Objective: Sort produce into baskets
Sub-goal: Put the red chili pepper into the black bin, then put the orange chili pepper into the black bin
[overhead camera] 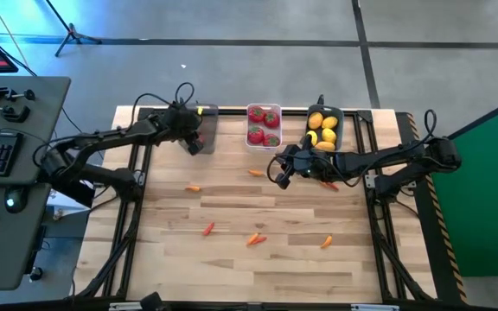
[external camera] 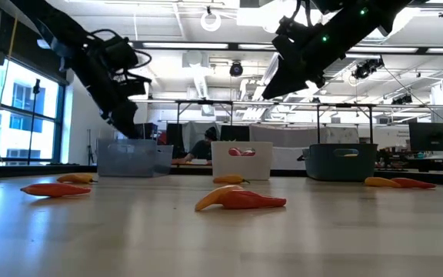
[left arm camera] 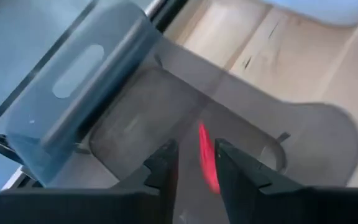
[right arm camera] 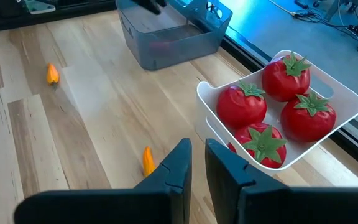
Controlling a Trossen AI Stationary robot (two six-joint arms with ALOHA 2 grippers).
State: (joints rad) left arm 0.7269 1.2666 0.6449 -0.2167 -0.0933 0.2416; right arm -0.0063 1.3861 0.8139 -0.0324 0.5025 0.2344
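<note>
Produce still to sort is the scatter of slim orange-red toy carrot or pepper pieces lying flat on the pale wooden bench (overhead camera: 258,268): one pair nearest the front edge (overhead camera: 256,239), one to each side of it (overhead camera: 208,229) (overhead camera: 326,242), one farther back on the left (overhead camera: 194,187), one just before the white bin (overhead camera: 255,172). They look light, hard and smooth, so they would likely skid or roll under a touch; I judge the surest hold is across the thick middle, jaws coming straight down.

Beyond them the right pincer (overhead camera: 281,177) hangs above the bench, fingers pressed nearly together and holding nothing. The left pincer (overhead camera: 194,145) hovers over the smoky grey translucent bin (overhead camera: 206,130), fingers slightly spread, with a blurred red sliver (left arm camera: 207,163) between them that seems to be dropping free.

At the back edge, the white bin (overhead camera: 251,141) holds round red tomatoes (overhead camera: 263,126) and the dark teal-grey bin (overhead camera: 339,121) yellow lemons (overhead camera: 323,130).
</note>
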